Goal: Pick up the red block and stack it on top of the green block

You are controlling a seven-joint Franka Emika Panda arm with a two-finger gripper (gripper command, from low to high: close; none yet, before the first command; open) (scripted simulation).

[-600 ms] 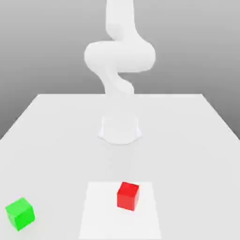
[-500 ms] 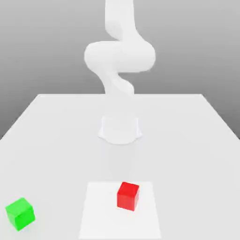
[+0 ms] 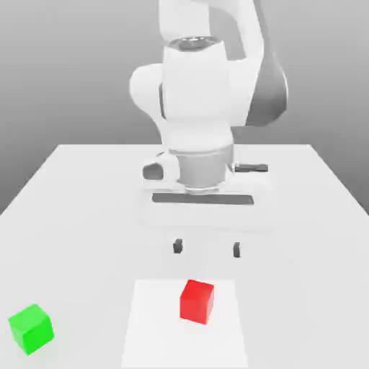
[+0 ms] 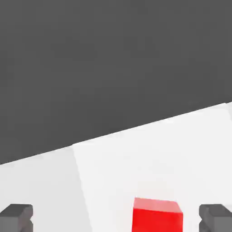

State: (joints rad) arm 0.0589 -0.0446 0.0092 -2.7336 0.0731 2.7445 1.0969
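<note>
The red block (image 3: 197, 301) rests on a lighter white square patch (image 3: 155, 339) near the table's front edge. The green block (image 3: 31, 329) sits on the table at the exterior view's far left front, well apart from the red one. My gripper (image 3: 207, 248) hangs open above the table, just behind the red block and higher than it, its two dark fingertips (image 3: 178, 246) spread wide. In the hand view the red block (image 4: 157, 215) shows between the two fingertips (image 4: 16, 217); the green block is out of that view.
The white table (image 3: 303, 209) stretches back to the arm's base. A dark floor (image 4: 113, 63) shows beyond the table's edge in the hand view.
The arm and hand now show fully and solid, with the fingers over the table behind the red block; earlier only a faint pale arm shape showed. Both blocks stay in place.
</note>
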